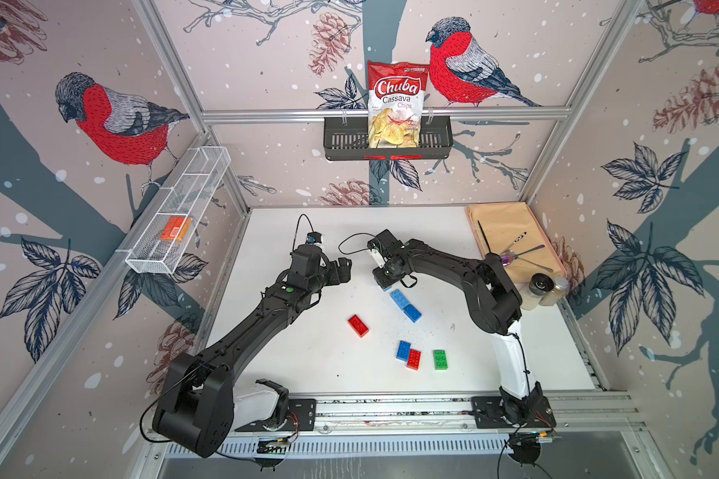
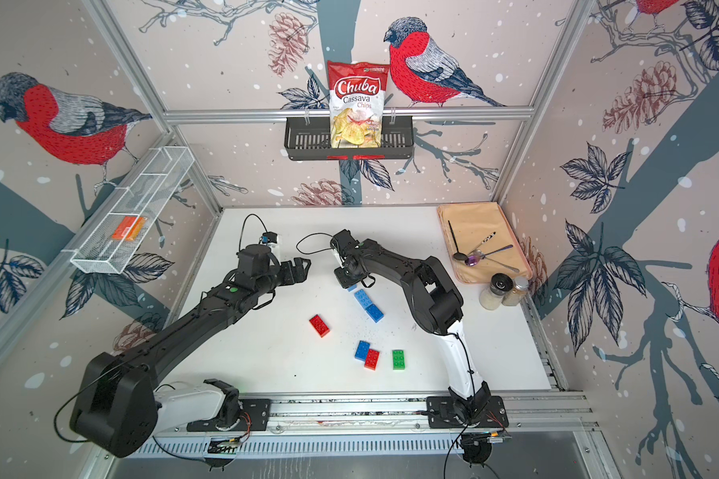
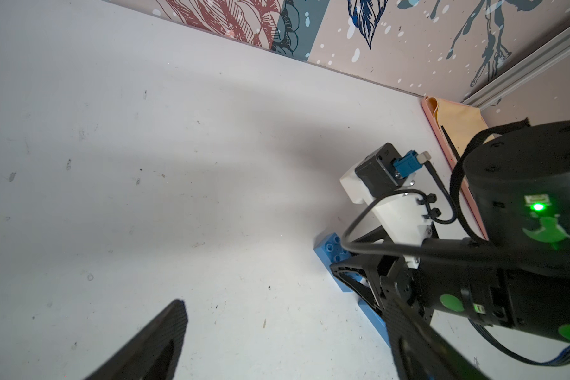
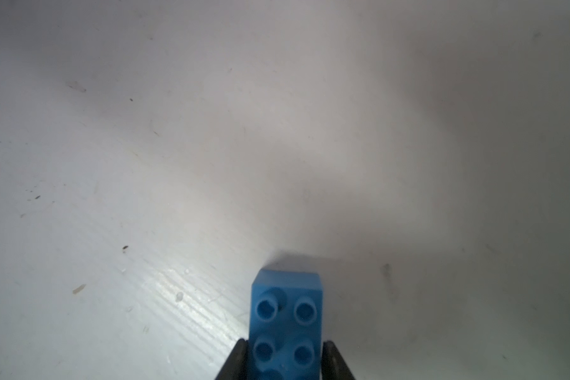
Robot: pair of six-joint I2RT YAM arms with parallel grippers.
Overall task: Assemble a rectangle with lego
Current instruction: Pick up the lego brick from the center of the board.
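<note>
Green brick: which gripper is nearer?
Right. The right gripper, gripping a light blue brick, sits farther back on the table than the green brick; the left gripper hangs open farther away, toward the left side.

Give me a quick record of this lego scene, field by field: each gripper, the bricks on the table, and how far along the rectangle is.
left gripper: open, empty, above the table
right gripper: jaws against both sides of the gripped brick, light blue
beside right gripper: light blue brick touching darker blue brick, end to end
near front: blue brick and red brick side by side, touching
apart: lone red brick, green brick
rectangle: not yet assembled
</note>
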